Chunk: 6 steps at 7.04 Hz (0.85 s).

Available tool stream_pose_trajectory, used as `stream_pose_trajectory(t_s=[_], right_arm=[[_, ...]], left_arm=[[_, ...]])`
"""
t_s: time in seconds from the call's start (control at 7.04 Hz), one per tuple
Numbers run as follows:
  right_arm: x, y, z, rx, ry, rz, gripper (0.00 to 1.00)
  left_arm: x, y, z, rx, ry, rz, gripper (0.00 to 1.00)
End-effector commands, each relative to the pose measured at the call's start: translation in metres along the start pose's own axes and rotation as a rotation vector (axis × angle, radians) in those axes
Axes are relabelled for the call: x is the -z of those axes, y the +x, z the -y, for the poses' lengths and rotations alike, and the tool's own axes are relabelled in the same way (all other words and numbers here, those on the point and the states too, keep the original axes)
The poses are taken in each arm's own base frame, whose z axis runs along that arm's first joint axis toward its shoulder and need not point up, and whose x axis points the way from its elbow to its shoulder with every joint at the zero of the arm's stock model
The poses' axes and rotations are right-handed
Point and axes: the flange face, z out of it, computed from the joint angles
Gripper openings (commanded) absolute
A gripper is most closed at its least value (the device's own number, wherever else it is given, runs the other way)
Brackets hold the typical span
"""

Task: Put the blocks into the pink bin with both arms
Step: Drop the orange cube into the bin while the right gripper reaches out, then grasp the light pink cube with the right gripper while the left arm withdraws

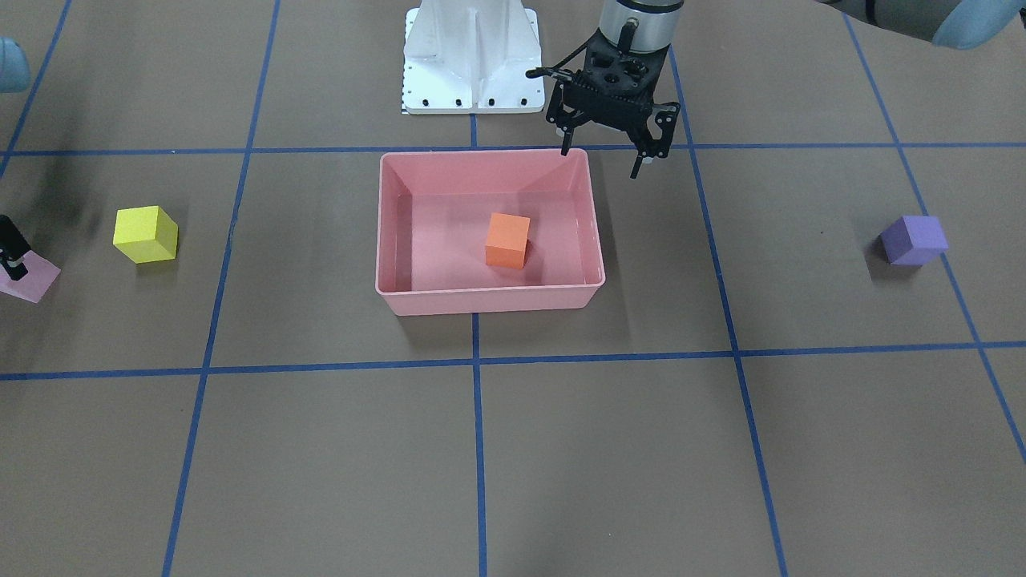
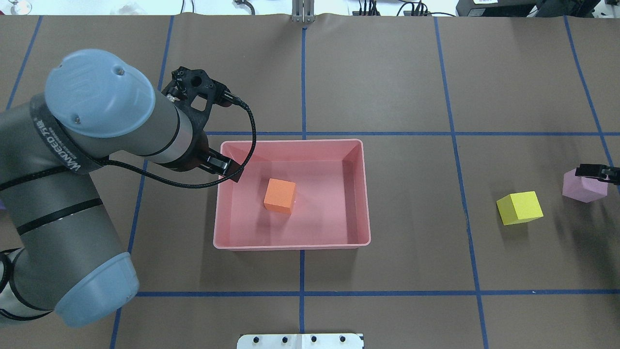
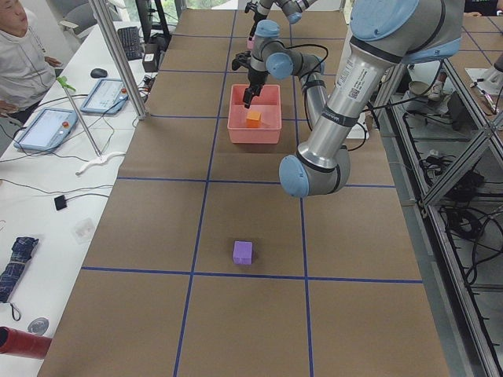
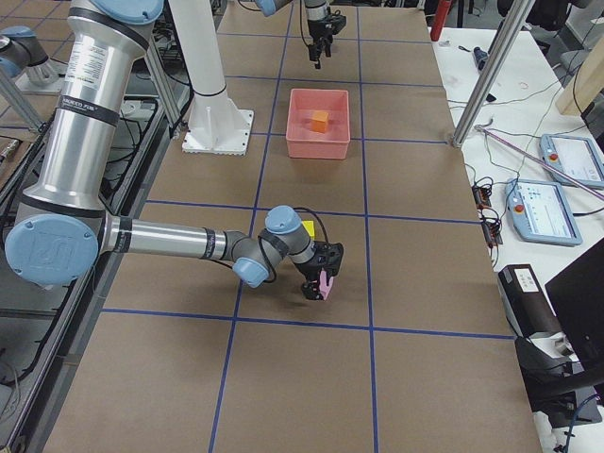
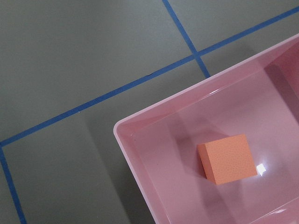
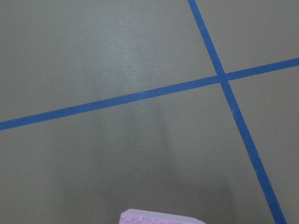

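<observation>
The pink bin [image 1: 489, 300] [image 2: 290, 245] stands mid-table with the orange block [image 1: 507, 240] [image 2: 280, 195] [image 5: 228, 158] inside. My left gripper [image 1: 601, 160] [image 2: 225, 169] hangs open and empty over the bin's corner nearest the robot's base on my left. My right gripper [image 2: 598, 172] [image 4: 321, 269] is open at the pink-lilac block [image 2: 583, 186] [image 1: 30, 280] [image 6: 161, 218], which rests on the table far on my right. The yellow block [image 1: 146, 234] [image 2: 519, 207] lies beside it, toward the bin. The purple block [image 1: 914, 240] [image 3: 243, 252] lies far on my left, hidden by the left arm in the overhead view.
The white base pedestal [image 1: 470, 56] [image 2: 300, 341] stands behind the bin. Blue tape lines grid the brown table [image 1: 609, 449]. An operator [image 3: 20, 47] sits beside a side bench with tablets; metal posts [image 4: 491, 75] stand at the table's far edge.
</observation>
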Motion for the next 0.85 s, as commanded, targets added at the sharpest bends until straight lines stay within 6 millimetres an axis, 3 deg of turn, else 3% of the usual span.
stream_pose_trajectory(t_s=[0.0, 0.14, 0.28, 0.43, 0.57, 0.71], right_arm=[[-0.013, -0.005, -0.013, 0.014, 0.022, -0.032, 0.99], [-0.018, -0.005, -0.018, 0.028, 0.037, -0.049, 0.89], [-0.019, -0.006, -0.019, 0.031, 0.039, -0.050, 0.09], [-0.016, -0.011, -0.017, 0.048, 0.046, -0.041, 0.00], [-0.007, -0.030, -0.012, 0.073, 0.056, -0.003, 0.00], [0.007, -0.057, -0.006, 0.087, 0.061, 0.047, 0.00]], left_arm=[[0.000, 0.000, 0.000, 0.001, 0.000, 0.002, 1.00], [-0.001, 0.000, 0.000, 0.000, 0.000, 0.002, 1.00], [-0.003, -0.001, 0.000, 0.001, -0.003, 0.005, 1.00], [-0.002, -0.003, 0.000, 0.001, -0.001, 0.007, 1.00], [0.003, -0.026, 0.008, 0.015, 0.011, 0.031, 1.00], [0.009, -0.064, 0.014, -0.056, 0.022, 0.075, 1.00]])
